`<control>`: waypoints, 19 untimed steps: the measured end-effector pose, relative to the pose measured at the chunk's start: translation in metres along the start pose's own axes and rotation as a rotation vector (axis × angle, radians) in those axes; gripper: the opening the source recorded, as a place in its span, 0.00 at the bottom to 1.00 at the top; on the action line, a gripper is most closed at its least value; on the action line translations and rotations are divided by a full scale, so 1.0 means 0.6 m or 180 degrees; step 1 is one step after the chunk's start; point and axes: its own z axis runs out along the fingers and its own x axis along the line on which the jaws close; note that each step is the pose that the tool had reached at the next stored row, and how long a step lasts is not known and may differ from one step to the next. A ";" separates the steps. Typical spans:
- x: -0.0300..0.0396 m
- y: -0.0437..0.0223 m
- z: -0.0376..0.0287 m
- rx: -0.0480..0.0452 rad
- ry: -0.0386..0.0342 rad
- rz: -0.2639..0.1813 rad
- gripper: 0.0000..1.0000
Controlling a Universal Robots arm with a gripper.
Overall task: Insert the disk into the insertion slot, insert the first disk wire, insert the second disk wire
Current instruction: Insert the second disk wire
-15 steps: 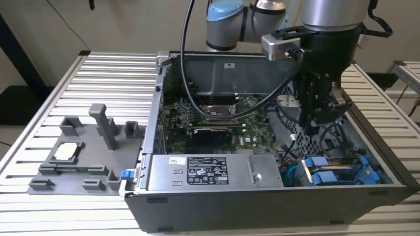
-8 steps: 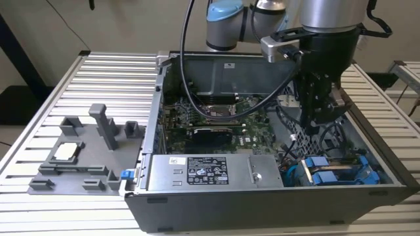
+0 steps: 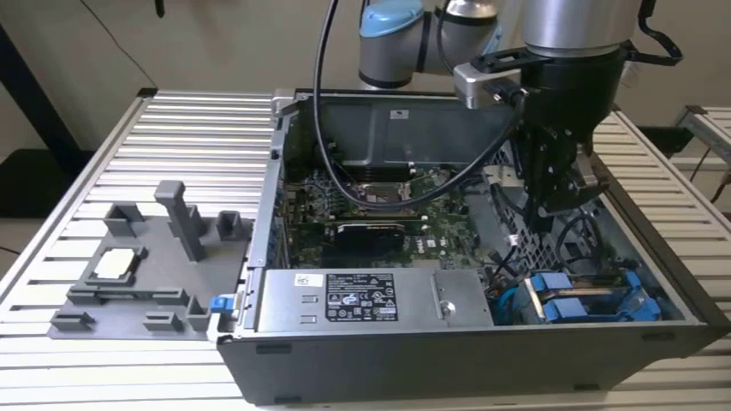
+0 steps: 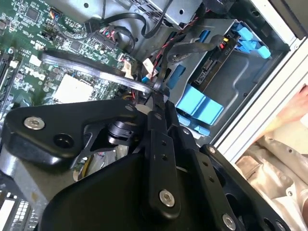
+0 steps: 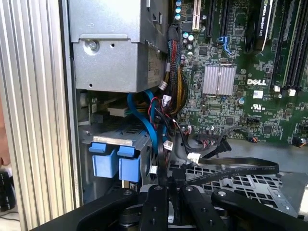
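Between the fingertips of the gripper, in both wrist views, I saw the end of a flat black disk wire pinched, the jaws closed on it. Near the gripper but apart from it, the disk in its blue frame sat inside the insertion slot, tabs facing outward. The motherboard lay just beyond the gripper's tips.

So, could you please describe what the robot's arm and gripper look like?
The arm is a silver-grey tube with a light blue joint cap. The gripper is black, with bolted link-bar fingers showing silver screw heads. A black cable hangs in a loop beside it; a grey box sits at the wrist.
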 end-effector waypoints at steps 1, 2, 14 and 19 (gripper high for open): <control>0.000 0.000 0.000 0.0000 0.0000 0.0000 0.16; 0.000 0.000 0.000 0.0000 0.0001 0.0000 0.16; 0.014 -0.011 0.006 -0.0019 -0.0001 -0.0004 0.16; 0.029 -0.022 0.012 -0.0042 -0.0003 -0.0008 0.16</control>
